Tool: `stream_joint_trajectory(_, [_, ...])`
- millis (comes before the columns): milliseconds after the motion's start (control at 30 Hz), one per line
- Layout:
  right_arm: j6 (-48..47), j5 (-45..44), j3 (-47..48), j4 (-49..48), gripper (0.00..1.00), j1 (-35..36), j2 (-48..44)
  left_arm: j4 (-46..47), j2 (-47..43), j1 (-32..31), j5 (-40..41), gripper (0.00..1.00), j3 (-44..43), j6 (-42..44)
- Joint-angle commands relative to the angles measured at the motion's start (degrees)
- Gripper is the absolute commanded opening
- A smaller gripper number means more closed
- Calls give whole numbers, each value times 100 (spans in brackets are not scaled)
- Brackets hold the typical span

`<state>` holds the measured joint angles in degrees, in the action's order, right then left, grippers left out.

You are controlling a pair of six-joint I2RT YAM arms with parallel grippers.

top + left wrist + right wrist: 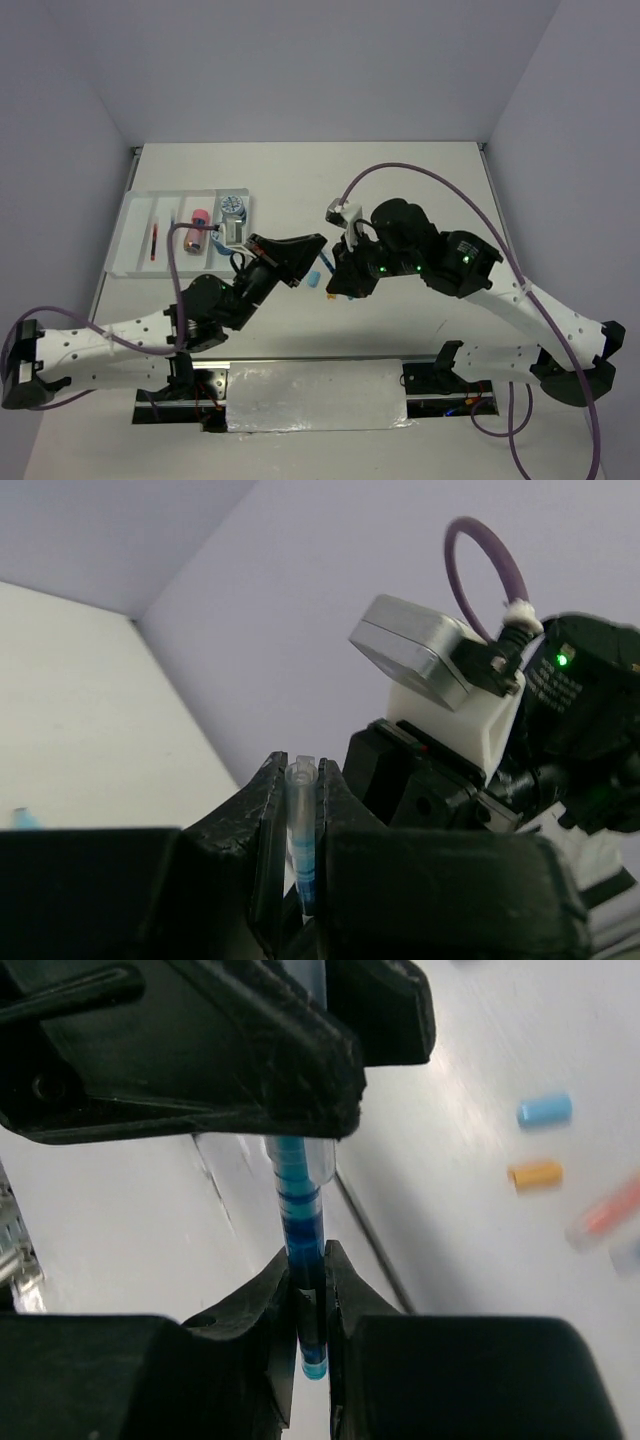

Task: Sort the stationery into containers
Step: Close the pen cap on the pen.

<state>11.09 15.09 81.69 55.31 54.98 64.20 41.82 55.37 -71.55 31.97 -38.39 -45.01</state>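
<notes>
Both grippers meet above the table's middle, each shut on the same thin blue pen. In the left wrist view my left gripper (pixel 300 772) clamps the pen's clear cap end (pixel 300 825). In the right wrist view my right gripper (pixel 308 1260) clamps the blue pen (pixel 302 1225) by its barrel, with the left gripper's fingers (pixel 250 1050) just above. From the top view the left gripper (pixel 312 250) and right gripper (pixel 335 272) nearly touch. The white tray (pixel 135 215) at far left holds a red pen (pixel 155 242), a pink-orange cylinder (pixel 196 230) and a blue-white roll (pixel 233 206).
A light-blue piece (pixel 312 277) and an orange piece (pixel 331 296) lie on the table under the grippers. They also show in the right wrist view as the light-blue piece (pixel 544 1110) and the orange piece (pixel 535 1174), beside a blurred peach piece (pixel 605 1215).
</notes>
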Motion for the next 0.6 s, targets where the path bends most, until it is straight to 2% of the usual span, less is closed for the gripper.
stream_joint_trajectory(0, [270,-289,-614,-4914,0,-181,-468,-3394,-342,-422,-800,0,-97,475])
stream_joint_trajectory(67, [201,-51,-1083,-5099,0,-93,-645,-3820,-640,-80,-831,2,-561,774])
stream_joint_trajectory(100, [200,-42,-1424,-5205,0,-6,-768,-4083,-703,35,-876,9,-703,949])
stream_joint_trajectory(133, [192,19,-1558,-5232,0,21,-813,-4164,-790,184,-894,18,-957,1029])
stream_joint_trajectory(167, [148,72,-1751,-5249,0,56,-839,-4200,-817,220,-885,39,-1081,1099])
stream_joint_trajectory(233, [113,29,-1867,-5267,0,205,-857,-4480,-827,299,-841,54,-1406,1301])
stream_joint_trajectory(267, [95,20,-1919,-5259,0,241,-840,-4516,-818,325,-824,59,-1504,1346])
stream_joint_trajectory(400, [7,-94,-1841,-5040,0,452,-629,-4516,-721,335,-806,64,-1864,1530])
stream_joint_trajectory(567, [-28,-164,-1928,-5117,0,645,-619,-4315,-589,343,-797,61,-1909,1610])
